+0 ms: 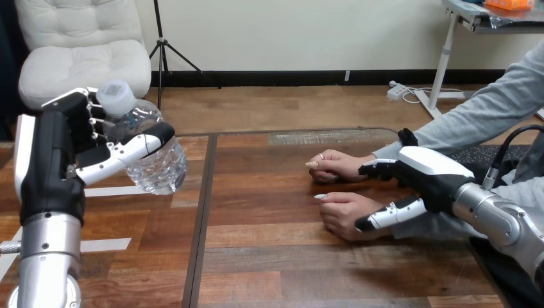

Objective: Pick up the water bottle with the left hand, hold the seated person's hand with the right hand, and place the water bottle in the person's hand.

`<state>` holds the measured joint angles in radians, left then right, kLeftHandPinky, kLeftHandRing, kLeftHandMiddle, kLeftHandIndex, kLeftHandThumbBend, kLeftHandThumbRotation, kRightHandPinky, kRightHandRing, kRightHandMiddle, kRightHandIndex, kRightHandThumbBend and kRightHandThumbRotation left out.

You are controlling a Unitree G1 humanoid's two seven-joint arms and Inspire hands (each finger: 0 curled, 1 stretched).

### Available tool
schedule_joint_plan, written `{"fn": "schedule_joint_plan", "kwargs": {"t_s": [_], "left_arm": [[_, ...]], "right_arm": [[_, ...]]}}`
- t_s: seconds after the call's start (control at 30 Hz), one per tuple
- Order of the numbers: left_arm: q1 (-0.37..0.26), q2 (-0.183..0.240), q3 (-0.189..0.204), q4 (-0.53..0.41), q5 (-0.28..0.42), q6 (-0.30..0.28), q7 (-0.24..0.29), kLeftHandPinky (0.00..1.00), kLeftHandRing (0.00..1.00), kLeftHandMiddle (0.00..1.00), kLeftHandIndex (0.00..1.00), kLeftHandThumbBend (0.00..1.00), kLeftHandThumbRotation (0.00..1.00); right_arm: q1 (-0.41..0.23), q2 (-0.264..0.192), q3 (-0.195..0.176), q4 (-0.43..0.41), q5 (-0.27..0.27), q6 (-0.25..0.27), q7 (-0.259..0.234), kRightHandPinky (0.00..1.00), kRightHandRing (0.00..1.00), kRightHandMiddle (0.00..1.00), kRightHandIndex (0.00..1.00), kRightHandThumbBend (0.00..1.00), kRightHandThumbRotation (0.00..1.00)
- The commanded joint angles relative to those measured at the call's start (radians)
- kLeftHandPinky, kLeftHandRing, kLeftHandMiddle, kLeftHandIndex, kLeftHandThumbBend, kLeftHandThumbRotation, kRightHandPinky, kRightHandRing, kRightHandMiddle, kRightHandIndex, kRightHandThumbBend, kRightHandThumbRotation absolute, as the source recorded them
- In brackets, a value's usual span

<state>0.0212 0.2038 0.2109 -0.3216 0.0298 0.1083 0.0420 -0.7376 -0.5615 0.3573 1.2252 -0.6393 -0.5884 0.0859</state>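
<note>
**Bottle aloft at the left, the person's hand far to the right**

The left hand (64, 154) has its fingers wrapped round the clear plastic water bottle with a white cap (151, 154), held above the wooden counter (289, 269) with the cap up and tipped left. The person's nearer hand (343, 215) lies well to the right, knuckles up. The right hand (423, 176) is touching it, but it is open and not gripping. I can read no label.

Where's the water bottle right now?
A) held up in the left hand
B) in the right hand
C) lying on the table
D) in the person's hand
A: the left hand has fingers and thumb curled round the water bottle, clear of the table.
</note>
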Motion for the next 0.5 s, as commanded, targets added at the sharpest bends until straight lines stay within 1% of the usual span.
{"fn": "schedule_joint_plan", "kwargs": {"t_s": [0.0,0.1,0.3,0.47], "left_arm": [[-0.036,0.0,0.009,-0.035,-0.01,-0.035,-0.002,0.28,0.34,0.39,0.4,0.71,0.0],[-0.034,-0.002,0.011,-0.037,-0.014,-0.037,-0.004,0.29,0.34,0.39,0.4,0.71,0.0],[-0.032,-0.001,0.013,-0.029,-0.015,-0.051,-0.008,0.29,0.34,0.39,0.4,0.71,0.0],[-0.031,-0.001,0.017,-0.031,-0.019,-0.045,-0.01,0.29,0.34,0.39,0.4,0.71,0.0]], "right_arm": [[-0.115,-0.049,0.015,0.0,-0.014,0.017,-0.002,0.76,0.86,0.87,0.87,1.0,0.48],[-0.121,-0.049,0.017,0.002,-0.016,0.025,0.008,0.76,0.86,0.87,0.87,1.0,0.45],[-0.131,-0.051,0.023,0.008,-0.015,0.041,0.028,0.77,0.86,0.88,0.87,1.0,0.43],[-0.139,-0.054,0.031,0.008,-0.013,0.048,0.048,0.77,0.87,0.88,0.87,1.0,0.39]]}}
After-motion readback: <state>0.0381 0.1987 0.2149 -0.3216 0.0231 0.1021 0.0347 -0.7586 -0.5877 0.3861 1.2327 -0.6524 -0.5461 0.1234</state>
